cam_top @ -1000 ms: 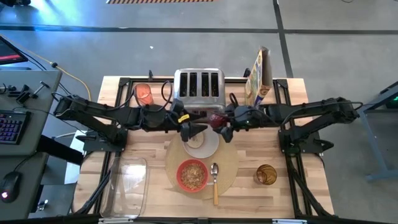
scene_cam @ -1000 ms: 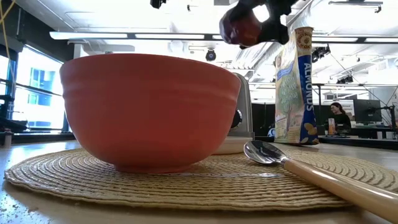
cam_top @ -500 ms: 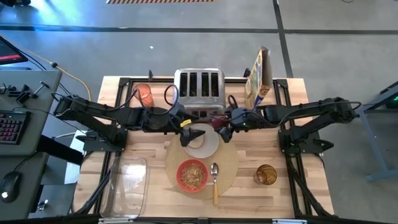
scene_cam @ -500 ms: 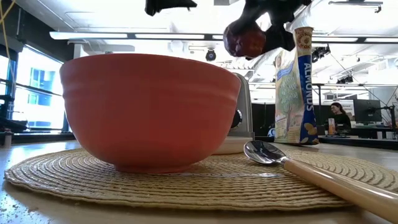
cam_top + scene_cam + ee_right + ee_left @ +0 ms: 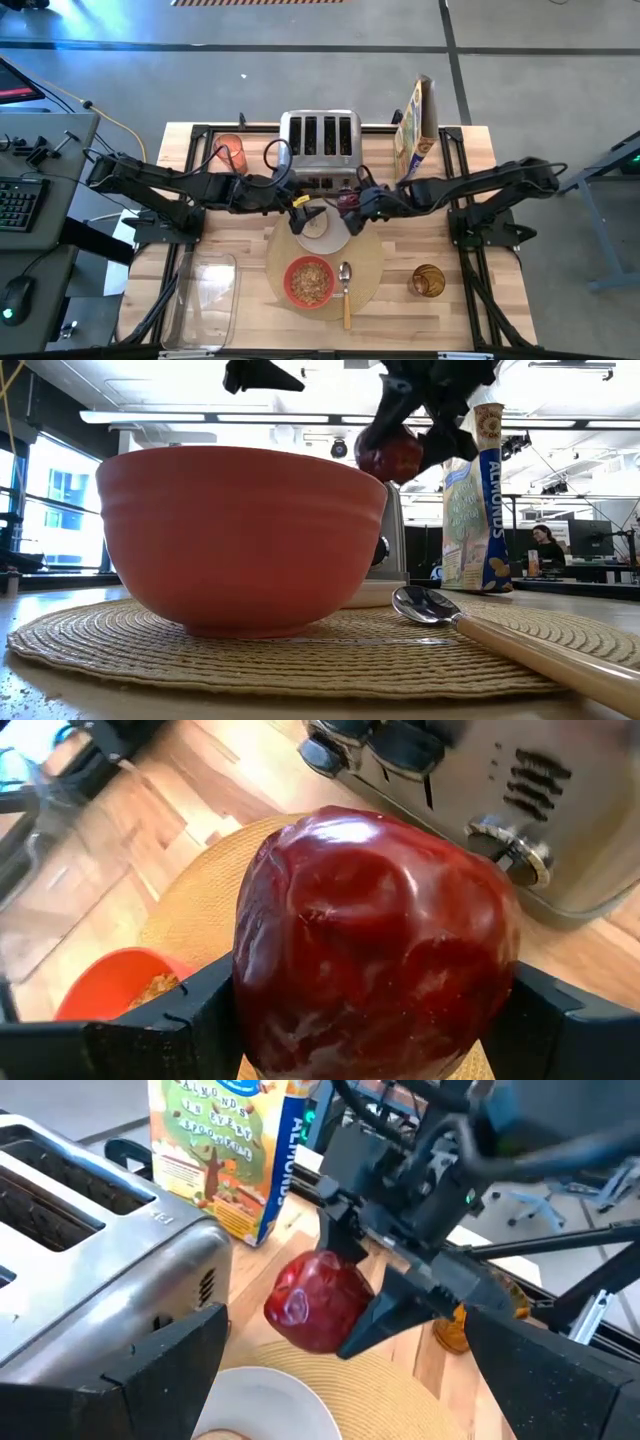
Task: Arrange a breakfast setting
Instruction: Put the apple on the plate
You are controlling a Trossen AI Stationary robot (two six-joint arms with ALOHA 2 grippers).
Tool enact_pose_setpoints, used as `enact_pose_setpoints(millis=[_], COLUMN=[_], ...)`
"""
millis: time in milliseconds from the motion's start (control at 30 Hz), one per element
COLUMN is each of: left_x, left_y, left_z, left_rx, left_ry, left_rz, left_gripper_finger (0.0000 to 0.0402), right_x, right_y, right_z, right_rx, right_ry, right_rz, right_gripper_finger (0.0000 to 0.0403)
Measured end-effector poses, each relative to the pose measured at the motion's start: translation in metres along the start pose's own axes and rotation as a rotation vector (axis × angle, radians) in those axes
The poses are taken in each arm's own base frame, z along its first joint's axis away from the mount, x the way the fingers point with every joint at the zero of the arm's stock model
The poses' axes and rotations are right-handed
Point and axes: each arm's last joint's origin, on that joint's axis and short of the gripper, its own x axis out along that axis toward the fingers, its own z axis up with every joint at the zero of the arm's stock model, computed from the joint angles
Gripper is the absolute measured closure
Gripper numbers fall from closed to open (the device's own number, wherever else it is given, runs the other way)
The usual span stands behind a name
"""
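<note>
Looking straight down: right gripper [image 5: 352, 200] clamped on the dark red fruit [image 5: 347, 199], poised over the far right edge of the small white plate [image 5: 335, 238], just in front of the silver toaster [image 5: 319, 140]. Left gripper [image 5: 298, 209] close by on the plate's other side, over the toast slice [image 5: 315, 224], fingers spread wide and holding nothing. Red bowl [image 5: 309, 281] with cereal and wooden-handled spoon [image 5: 346, 290] set on the near half of the round tan placemat [image 5: 370, 262]. Clearly the right arm's job; plate lies directly below and slightly toward the left arm.

From table height: fruit [image 5: 391, 454] up in the air, well above the mat [image 5: 300, 650], behind the bowl [image 5: 240, 535] and beside the cereal box [image 5: 476, 500]. Probably a straight descent left, then release.

From the left wrist: fruit [image 5: 318, 1302] pinched between the other arm's dark fingers, hanging over the mat by the plate rim [image 5: 262, 1398]. Roundish, glossy, deep red, faintly dented; no clear long axis.

From the right wrist: fruit [image 5: 375, 942] filling the span between the fingers, skin shiny and slightly lumpy, toaster [image 5: 520, 810] behind, bowl [image 5: 125, 985] beyond.
</note>
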Motion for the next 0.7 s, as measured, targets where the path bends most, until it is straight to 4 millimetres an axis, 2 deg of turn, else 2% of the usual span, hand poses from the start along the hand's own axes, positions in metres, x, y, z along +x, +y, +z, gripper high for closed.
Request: enact_pose_setpoints(millis=[300,700], left_x=[0.0,-0.001], left_y=[0.001,-0.001], left_z=[0.001,-0.001], left_rx=[-0.001,-0.066], left_ry=[-0.019,0.002], left_rz=[0.034,-0.005], left_gripper_finger=[0.0007,0.0007], right_x=[0.028,0.064], right_y=[0.0,0.001], right_z=[-0.011,-0.025], right_rx=[0.079,0.172], right_ry=[0.05,0.088], right_rz=[-0.072,-0.115], right_gripper_finger=[0.0123,0.0123])
